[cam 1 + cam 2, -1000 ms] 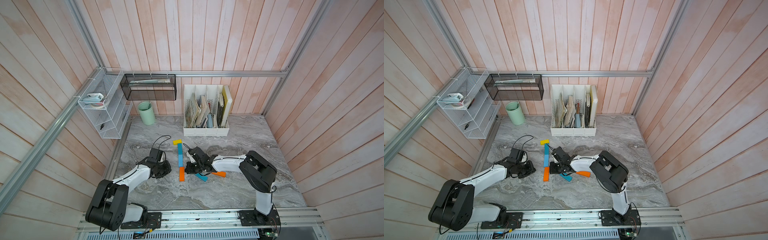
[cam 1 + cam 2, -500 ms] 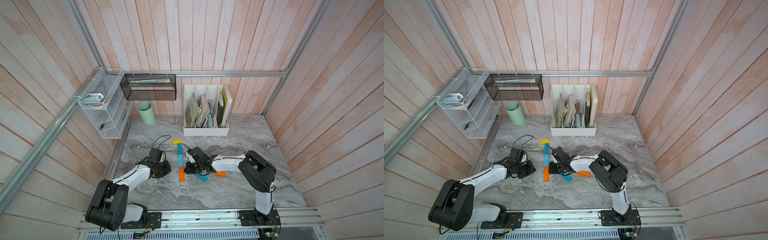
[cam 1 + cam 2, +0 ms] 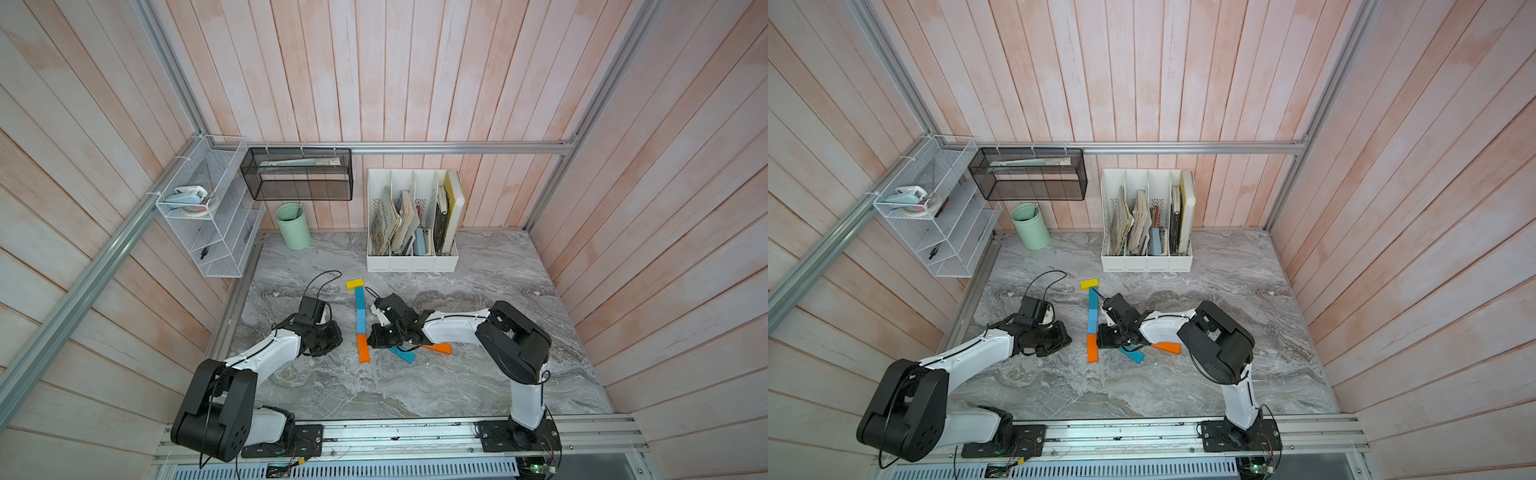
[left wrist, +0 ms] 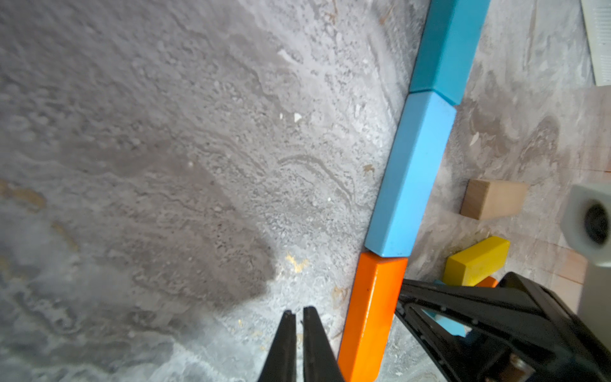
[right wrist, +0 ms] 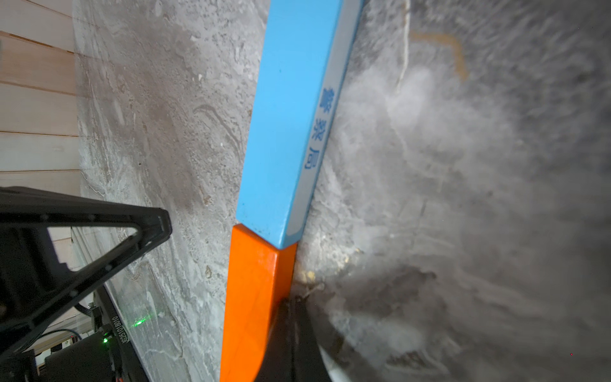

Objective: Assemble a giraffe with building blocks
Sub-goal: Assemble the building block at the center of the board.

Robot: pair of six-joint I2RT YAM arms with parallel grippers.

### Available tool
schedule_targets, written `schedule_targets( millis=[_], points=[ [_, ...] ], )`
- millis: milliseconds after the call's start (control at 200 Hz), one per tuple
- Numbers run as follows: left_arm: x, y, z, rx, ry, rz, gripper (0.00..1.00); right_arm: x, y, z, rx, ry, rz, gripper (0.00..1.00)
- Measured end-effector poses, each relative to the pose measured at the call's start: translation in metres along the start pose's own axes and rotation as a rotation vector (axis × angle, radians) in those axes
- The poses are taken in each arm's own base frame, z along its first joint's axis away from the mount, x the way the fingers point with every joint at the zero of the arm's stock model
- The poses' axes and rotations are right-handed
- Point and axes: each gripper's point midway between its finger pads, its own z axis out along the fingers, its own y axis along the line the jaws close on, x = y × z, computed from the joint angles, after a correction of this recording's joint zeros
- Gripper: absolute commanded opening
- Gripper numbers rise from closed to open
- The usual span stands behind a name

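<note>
In both top views the giraffe's neck lies as a straight row: yellow block [image 3: 354,284], teal block [image 3: 360,298], light blue block [image 3: 360,321], orange block [image 3: 363,348]. My right gripper [image 5: 291,302] is shut and empty, its tips touching the orange block's [image 5: 254,297] long side. On the row's other side my left gripper [image 4: 299,312] is shut on nothing, a short gap from the orange block [image 4: 373,311]. A loose blue block [image 3: 402,354] and a loose orange block [image 3: 437,348] lie partly under the right arm. A tan block [image 4: 492,200] and a second yellow block [image 4: 476,261] show beyond the row.
A white file holder [image 3: 411,257] with books stands at the back of the marble table. A green cup [image 3: 293,226] stands at the back left. A white wire shelf [image 3: 203,216] and a black mesh basket [image 3: 297,174] hang on the walls.
</note>
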Motion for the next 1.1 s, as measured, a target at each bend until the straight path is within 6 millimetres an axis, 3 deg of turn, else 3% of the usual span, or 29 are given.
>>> schedule_targets(
  millis=[340,590,1100],
  points=[
    [0.000,0.000,0.000,0.000,0.001,0.000,0.11,0.003,-0.001,-0.001,-0.019,-0.018,0.006,0.00],
    [-0.002,-0.004,0.000,0.018,-0.006,0.005,0.11,0.023,-0.004,-0.010,-0.019,-0.012,0.020,0.00],
    [0.001,-0.010,0.024,0.062,0.043,0.011,0.09,0.044,0.008,-0.007,-0.029,0.011,0.013,0.00]
  ],
)
